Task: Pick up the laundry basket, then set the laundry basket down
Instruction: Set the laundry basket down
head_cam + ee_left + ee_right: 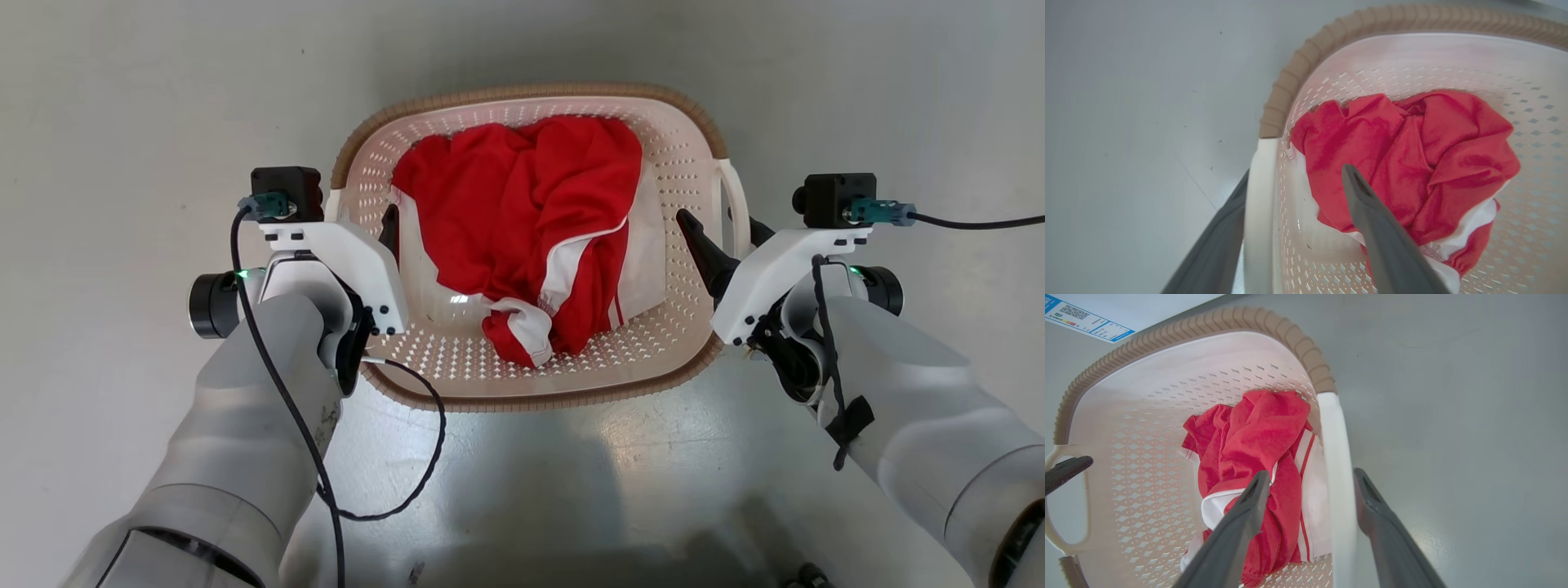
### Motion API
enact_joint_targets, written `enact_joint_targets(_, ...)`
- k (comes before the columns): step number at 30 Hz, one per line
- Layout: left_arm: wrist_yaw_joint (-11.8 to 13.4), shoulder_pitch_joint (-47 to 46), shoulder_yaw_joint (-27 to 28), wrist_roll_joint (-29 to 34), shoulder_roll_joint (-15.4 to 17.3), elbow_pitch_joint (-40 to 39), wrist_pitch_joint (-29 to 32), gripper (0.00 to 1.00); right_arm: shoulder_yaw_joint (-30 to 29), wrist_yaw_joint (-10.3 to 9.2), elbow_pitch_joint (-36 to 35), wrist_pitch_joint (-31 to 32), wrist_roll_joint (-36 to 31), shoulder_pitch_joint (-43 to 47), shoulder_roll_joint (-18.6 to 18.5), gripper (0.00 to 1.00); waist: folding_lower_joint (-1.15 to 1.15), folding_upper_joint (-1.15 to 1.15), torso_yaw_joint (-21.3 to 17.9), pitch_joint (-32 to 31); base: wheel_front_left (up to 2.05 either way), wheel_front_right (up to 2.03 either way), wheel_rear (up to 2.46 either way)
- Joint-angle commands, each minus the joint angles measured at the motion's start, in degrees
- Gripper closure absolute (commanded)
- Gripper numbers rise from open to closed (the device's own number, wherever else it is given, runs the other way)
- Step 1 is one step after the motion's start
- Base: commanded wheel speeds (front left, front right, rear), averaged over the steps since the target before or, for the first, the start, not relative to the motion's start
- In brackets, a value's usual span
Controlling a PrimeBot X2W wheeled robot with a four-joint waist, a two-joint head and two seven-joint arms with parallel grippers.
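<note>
The cream laundry basket (pixel 531 91) with its brown rim sits on the grey floor straight ahead, holding a red and white garment (pixel 522 220). My left gripper (pixel 363 229) is open and straddles the basket's left white handle (pixel 1259 204): one finger lies against its outer side, the other inside the basket above the cloth. My right gripper (pixel 718 222) is open astride the right handle (pixel 1337 465), the outer finger close to it, the inner finger over the garment. In the wrist views the left gripper (pixel 1297 170) and right gripper (pixel 1311 473) both show a gap beside the handle.
Smooth grey floor (pixel 122 98) surrounds the basket on all sides. A white appliance panel with a blue-edged label (pixel 1086 320) stands beyond the basket's far rim. A black cable (pixel 424 457) loops from my left forearm near the basket's front edge.
</note>
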Motion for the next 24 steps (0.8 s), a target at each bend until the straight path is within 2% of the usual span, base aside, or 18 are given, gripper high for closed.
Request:
enact_joint_targets(1, 0.6, 1.5, 0.6, -0.6, 1.5, -0.4, -0.1, 0.00, 0.4, 0.36, 0.1, -0.3, 0.3, 3.4, 0.3, 0.00, 0.00, 0.00, -0.2, -0.7, 0.00, 0.00, 0.00)
enact_joint_targets(8, 1.1, 3.6, -0.2, 0.0, 2.3, -0.4, -2.3, 0.00, -0.1, 0.36, 0.8, -1.3, 1.5, 4.7, 0.1, 0.00, 0.00, 0.00, -0.9, -4.4, 0.00, 0.00, 0.00)
enact_joint_targets(16, -0.3, 6.4, 0.2, -0.7, 2.7, -0.4, -4.4, 0.00, -0.4, 0.36, 0.3, -2.7, 1.7, 6.4, -0.4, 0.00, 0.00, 0.00, -1.6, -9.8, 0.00, 0.00, 0.00)
enact_joint_targets(23, -2.0, 9.2, 1.6, -1.2, 2.8, -1.6, -5.7, 0.00, -1.1, 0.36, -1.3, -3.7, 0.6, 8.8, -1.3, 0.00, 0.00, 0.00, -2.4, -17.1, 0.00, 0.00, 0.00)
enact_joint_targets(24, -2.0, 10.1, 2.5, -1.1, 3.3, -3.7, -5.8, 0.00, -2.2, 0.36, -1.9, -3.8, -0.5, 9.2, -1.7, 0.00, 0.00, 0.00, -2.4, -19.2, 0.00, 0.00, 0.00)
